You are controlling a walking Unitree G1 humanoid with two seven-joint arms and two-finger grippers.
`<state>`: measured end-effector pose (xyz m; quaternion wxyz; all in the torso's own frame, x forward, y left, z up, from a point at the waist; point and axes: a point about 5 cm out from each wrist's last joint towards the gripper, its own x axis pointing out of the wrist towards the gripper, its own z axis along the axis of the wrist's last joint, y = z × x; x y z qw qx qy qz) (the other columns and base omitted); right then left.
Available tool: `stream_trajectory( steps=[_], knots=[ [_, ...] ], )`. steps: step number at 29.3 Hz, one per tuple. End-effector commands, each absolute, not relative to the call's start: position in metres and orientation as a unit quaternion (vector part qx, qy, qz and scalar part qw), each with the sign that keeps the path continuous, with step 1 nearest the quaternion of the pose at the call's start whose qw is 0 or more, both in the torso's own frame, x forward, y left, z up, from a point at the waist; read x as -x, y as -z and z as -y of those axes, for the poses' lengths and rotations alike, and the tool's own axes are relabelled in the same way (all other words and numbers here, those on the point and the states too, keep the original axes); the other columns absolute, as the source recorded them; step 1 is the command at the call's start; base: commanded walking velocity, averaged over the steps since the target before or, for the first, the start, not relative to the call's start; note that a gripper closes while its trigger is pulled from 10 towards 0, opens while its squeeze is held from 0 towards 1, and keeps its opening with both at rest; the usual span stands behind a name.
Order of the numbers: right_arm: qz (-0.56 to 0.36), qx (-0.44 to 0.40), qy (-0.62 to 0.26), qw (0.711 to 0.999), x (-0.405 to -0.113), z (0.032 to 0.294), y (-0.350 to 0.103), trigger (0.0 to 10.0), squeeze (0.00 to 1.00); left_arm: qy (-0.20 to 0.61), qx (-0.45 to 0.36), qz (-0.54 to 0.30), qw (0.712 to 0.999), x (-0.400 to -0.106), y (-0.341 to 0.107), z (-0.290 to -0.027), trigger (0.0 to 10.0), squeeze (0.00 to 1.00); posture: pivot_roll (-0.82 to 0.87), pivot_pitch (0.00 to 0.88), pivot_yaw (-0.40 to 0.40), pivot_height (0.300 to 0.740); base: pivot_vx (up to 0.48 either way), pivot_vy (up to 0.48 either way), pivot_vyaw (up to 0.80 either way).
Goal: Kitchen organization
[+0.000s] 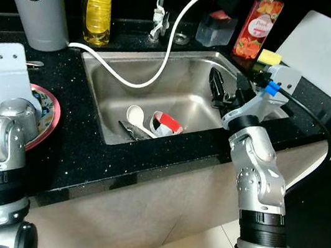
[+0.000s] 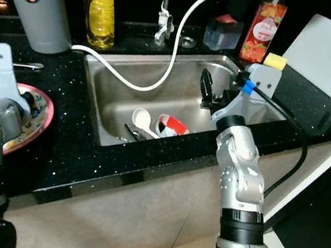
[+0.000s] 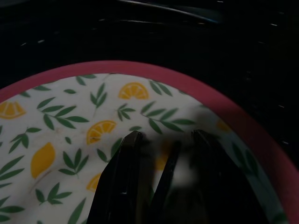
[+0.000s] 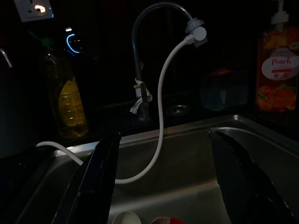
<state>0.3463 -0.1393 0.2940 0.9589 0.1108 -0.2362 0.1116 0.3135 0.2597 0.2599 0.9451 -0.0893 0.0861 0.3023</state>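
- The right gripper (image 1: pixel 217 85) hung over the sink (image 1: pixel 104 92), jaws released, empty.
- The dishes (image 1: pixel 153 123) lay on the sink floor; I would descend straight, avoiding the hose (image 1: pixel 164 54).
- The left gripper (image 3: pixel 163 154) rested over the plate (image 3: pixel 70 116), jaws partly open, empty.

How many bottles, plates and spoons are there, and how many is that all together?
Bottles: 2, the oil bottle and the soap bottle.
Plates: 1, the plate on the counter.
Spoons: 1, the white spoon in the sink.
Total: 4.
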Motion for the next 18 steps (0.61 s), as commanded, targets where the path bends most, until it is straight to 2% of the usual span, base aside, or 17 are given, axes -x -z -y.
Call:
stream_trajectory(
  steps=[1, 7, 8, 18],
  knots=[
    [0.236, -0.107, -0.106, 0.96, -0.345, 0.143, -0.294, 10.0, 0.0, -0.312, 0.113, -0.123, 0.935, -0.315, -0.244, -0.263, 10.0, 0.0, -0.08, 0.134, -0.028, 0.74, 0.0, 0.0, 0.0],
    [0.236, -0.108, -0.107, 0.96, -0.345, 0.143, -0.294, 10.0, 0.0, -0.306, 0.12, -0.134, 0.935, -0.315, -0.238, -0.263, 9.6, 0.0, -0.08, 0.132, -0.028, 0.74, 0.0, 0.0, 0.0],
    [0.237, -0.108, -0.108, 0.959, -0.345, 0.142, -0.294, 10.0, 0.0, -0.297, 0.13, -0.148, 0.934, -0.316, -0.232, -0.261, 0.0, 0.0, -0.08, 0.13, -0.027, 0.74, 0.0, 0.0, 0.0],
    [0.237, -0.108, -0.108, 0.959, -0.345, 0.142, -0.294, 10.0, 0.0, -0.3, 0.122, -0.158, 0.933, -0.317, -0.225, -0.26, 0.0, 0.0, -0.08, 0.13, -0.026, 0.74, 0.0, 0.0, 0.0]
  ],
)
